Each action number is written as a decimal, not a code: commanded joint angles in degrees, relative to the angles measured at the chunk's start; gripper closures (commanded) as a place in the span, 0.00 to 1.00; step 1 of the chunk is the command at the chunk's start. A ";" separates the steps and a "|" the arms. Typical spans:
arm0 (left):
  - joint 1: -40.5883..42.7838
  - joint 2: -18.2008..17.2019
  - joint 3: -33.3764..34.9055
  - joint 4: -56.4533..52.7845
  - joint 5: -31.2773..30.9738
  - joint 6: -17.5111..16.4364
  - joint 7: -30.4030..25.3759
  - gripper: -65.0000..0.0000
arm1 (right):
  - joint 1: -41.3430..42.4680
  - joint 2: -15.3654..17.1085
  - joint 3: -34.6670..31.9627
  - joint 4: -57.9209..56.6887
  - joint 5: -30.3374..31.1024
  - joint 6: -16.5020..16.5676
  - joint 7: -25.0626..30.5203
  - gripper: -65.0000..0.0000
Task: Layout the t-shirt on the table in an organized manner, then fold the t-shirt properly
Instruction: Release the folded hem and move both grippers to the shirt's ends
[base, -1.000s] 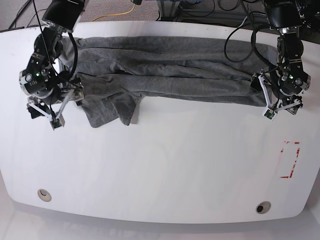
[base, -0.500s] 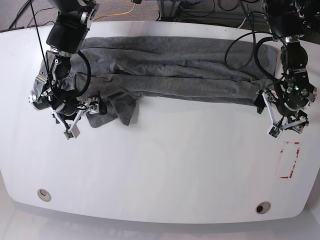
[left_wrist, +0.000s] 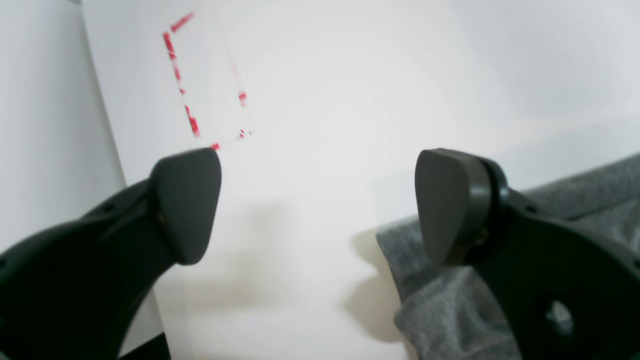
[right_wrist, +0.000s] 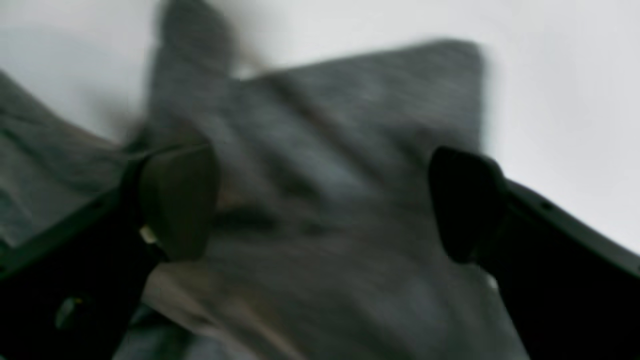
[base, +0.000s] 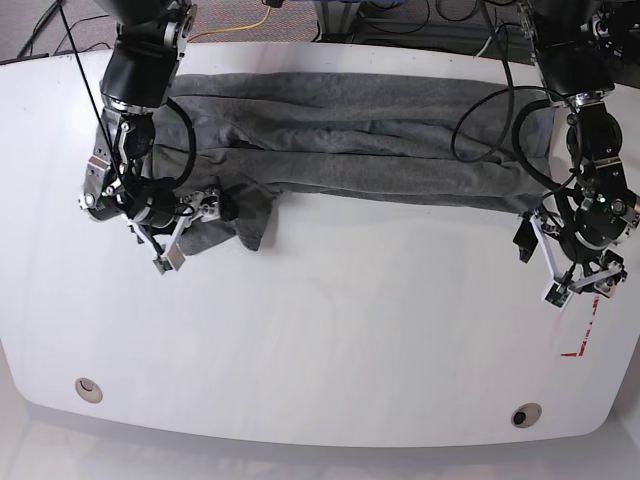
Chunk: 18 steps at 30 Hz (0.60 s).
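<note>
Base view shows you the t-shirt (base: 350, 140) bunched in a long, creased band across the upper part of the white bench (base: 330, 340), with one flap hanging down at the left of the frame. Your right gripper (base: 170, 240) sits over that flap at centre left; in its wrist view, blurred grey cloth fills the space between the wide-open jaws, nothing pinched. Your left gripper (left_wrist: 317, 205) at the right edge hangs over bare bench, jaws spread wide and empty, the shirt's end beside one fingertip (left_wrist: 450, 205), red tape marks (left_wrist: 190, 115) beyond.
</note>
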 joint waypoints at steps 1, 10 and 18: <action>-1.14 -0.79 -0.14 0.75 0.05 0.17 -0.82 0.15 | 0.62 0.66 0.29 1.01 1.16 0.30 0.85 0.03; -0.88 -0.79 -0.14 0.75 0.05 0.17 -0.82 0.15 | 3.26 1.63 1.00 1.28 1.07 0.30 0.94 0.03; 0.00 -0.79 -0.14 0.75 0.05 0.17 -1.53 0.15 | 6.16 3.56 2.32 0.40 0.54 0.30 1.03 0.03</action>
